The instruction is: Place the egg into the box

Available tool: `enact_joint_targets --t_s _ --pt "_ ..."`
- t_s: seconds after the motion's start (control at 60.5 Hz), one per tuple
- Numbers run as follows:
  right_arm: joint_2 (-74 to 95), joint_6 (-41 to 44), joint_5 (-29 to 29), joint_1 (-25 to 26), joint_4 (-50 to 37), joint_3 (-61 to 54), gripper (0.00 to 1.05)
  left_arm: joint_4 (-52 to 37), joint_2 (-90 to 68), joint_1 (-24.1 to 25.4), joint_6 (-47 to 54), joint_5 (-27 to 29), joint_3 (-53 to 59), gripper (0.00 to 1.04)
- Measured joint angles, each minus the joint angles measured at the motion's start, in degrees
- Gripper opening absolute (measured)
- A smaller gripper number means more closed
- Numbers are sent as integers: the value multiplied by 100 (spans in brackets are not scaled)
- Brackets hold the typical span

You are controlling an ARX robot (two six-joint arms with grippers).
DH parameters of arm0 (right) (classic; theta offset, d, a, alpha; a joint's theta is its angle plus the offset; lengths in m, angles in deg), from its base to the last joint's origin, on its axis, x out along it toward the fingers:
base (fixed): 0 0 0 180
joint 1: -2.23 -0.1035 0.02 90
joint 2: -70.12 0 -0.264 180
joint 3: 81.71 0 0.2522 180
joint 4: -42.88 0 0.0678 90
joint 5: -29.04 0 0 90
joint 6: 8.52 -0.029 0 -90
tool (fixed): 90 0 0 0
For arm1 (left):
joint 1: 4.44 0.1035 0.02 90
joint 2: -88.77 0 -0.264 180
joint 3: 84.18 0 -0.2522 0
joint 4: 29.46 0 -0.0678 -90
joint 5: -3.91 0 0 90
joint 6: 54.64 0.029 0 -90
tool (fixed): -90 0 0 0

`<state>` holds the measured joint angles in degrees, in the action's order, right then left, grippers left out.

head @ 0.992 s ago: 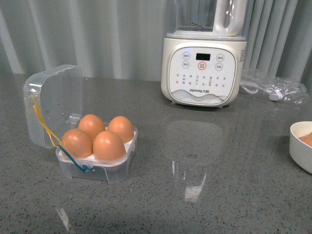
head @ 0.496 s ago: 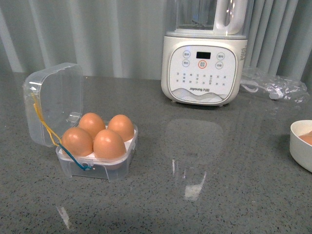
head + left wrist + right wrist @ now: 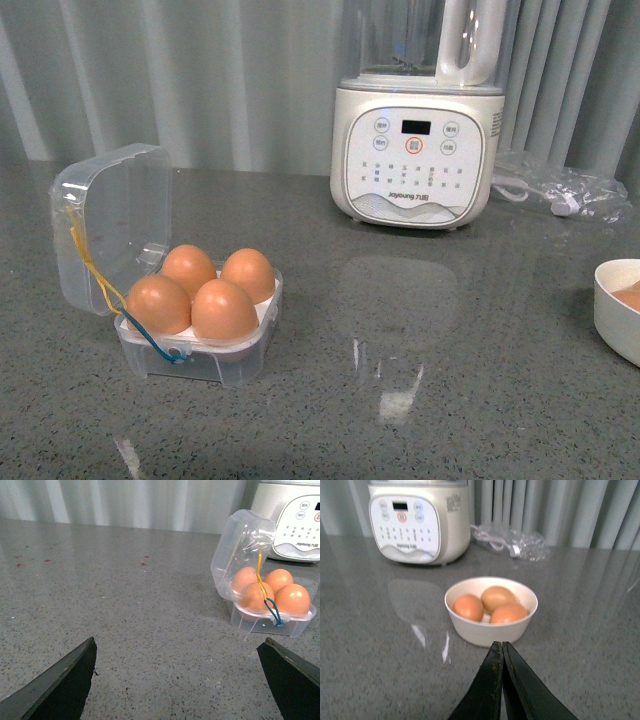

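The clear box (image 3: 240, 365) stands on the grey counter at the left with its lid (image 3: 110, 225) tipped open. Several orange-brown eggs fill its white insert, two eggs (image 3: 223, 310) at the front. Yellow and blue cords hang over the box's near side. In the left wrist view the box (image 3: 260, 625) lies ahead and off to one side, well beyond my left gripper (image 3: 180, 642), which is open and empty above bare counter. My right gripper (image 3: 499, 644) is shut on nothing, just short of a white bowl (image 3: 490, 632). Neither gripper shows in the front view.
The white bowl (image 3: 615, 315) at the right edge holds three more eggs (image 3: 497, 605). A white blender (image 3: 415, 150) stands at the back, with a crumpled plastic bag and cord (image 3: 565, 190) beside it. A curtain closes off the far side.
The front view has shifted a little, so the box and blender sit slightly lower in the picture. Nothing on the counter has moved relative to the rest.
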<state>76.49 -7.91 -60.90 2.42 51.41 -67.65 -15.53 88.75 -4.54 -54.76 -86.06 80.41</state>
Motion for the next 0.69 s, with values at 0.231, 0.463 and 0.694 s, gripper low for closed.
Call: enact_joint_targets --t_s 0.231,0.463,0.694 --pt "-612 0 2 0 520 0 3 0 0 0 -2 0 0 98" --pt "-612 0 0 0 520 -2 3 0 0 0 -2 0 0 98" --pt "-612 0 2 2 520 -2 42 0 0 0 0 0 0 98"
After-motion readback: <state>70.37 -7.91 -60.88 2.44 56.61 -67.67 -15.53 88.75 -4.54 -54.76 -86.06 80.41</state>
